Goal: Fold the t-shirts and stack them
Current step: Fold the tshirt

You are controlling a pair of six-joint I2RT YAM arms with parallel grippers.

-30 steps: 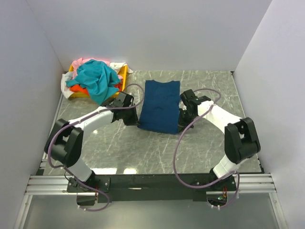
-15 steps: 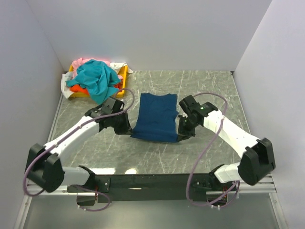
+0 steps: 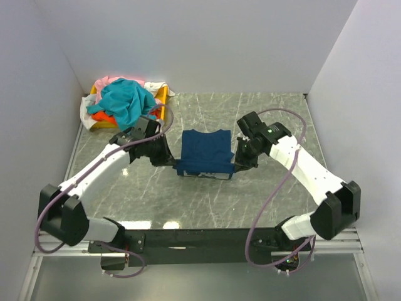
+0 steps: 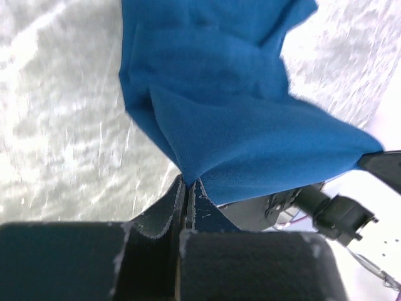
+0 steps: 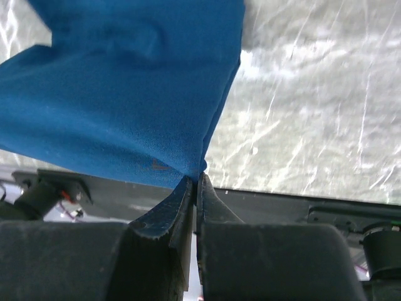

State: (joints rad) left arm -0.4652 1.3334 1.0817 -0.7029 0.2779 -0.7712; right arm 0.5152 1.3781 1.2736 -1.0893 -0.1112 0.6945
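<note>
The navy blue t-shirt lies mid-table, its near part lifted off the marble and folding toward the far end. My left gripper is shut on its near left corner. My right gripper is shut on its near right corner. In both wrist views the blue cloth stretches away from the pinched corners. The other t-shirts sit in a heap at the far left: teal on top, orange, pink and white showing around it.
A yellow tray holds the heap of shirts in the far left corner. White walls close in the grey marble table on the left, back and right. A black rail with the arm bases runs along the near edge.
Both grippers have carried the shirt's near edge up and away from the bases, so the shirt now looks much shorter. The elbows have swung outward.
</note>
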